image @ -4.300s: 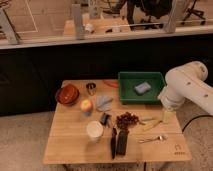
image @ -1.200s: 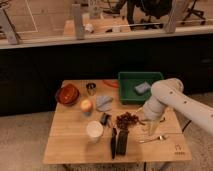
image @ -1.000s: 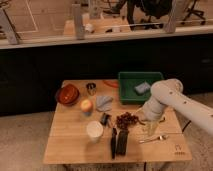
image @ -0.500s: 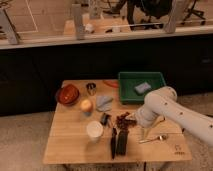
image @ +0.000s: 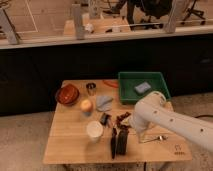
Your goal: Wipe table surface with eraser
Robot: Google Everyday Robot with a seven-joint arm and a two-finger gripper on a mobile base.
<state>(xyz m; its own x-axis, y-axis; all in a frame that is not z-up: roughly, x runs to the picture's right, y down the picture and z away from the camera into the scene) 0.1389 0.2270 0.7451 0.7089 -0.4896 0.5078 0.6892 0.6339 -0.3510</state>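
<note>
Pincer [image: 125, 128] — at the tip of the white arm, low over the far end of the eraser; fingers apart and apparently empty, though the arm hides much of it.
Eraser [image: 122, 143] — flat on the tabletop [image: 70, 145], middle, near the front edge; long axis front to back, far end toward the pincer.
Hazards: slim black tool [image: 113, 146] lies parallel just beside it and could be pinched along; white cup [image: 94, 130] stands near, liable to be knocked in wiping.

We can read no words or numbers. The only sign is a small dark logo mark [image: 178, 148] on the table [image: 70, 145], at its near corner, too small to make out. The gripper [image: 132, 131], low over the middle of the table, shows no lettering.
</note>
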